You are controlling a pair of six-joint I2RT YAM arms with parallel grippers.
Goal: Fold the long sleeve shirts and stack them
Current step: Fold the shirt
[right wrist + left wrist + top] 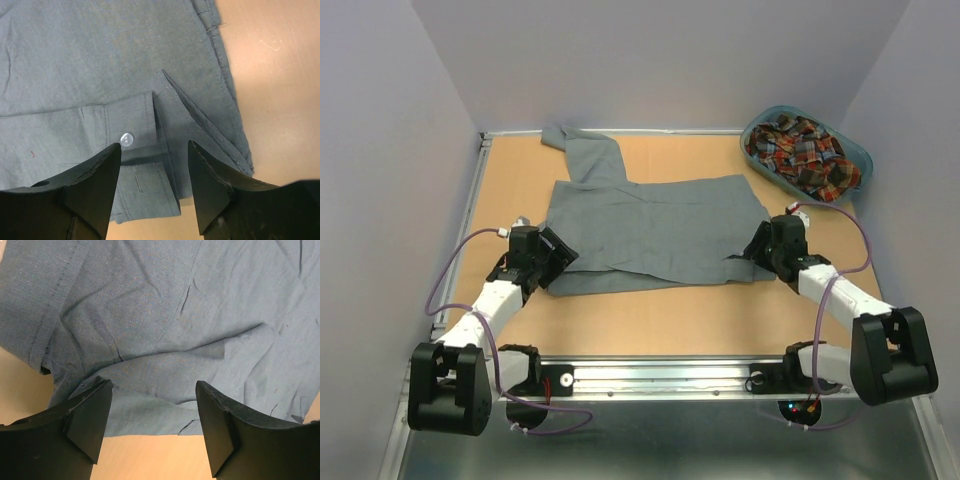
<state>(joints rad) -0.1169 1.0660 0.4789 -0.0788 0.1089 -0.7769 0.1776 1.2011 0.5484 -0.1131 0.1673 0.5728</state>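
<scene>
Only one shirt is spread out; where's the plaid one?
In the top view, the plaid shirt lies bunched in the teal basket at the far right corner of the table, beyond the grey shirt.

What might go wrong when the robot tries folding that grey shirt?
1. The open left gripper and closing right gripper sit at the plain grey cloth shirt's near corners; either may pinch only one layer.
2. The right gripper may catch just the buttoned cuff.
3. The long sleeve stretched toward the back could drag crooked.
</scene>
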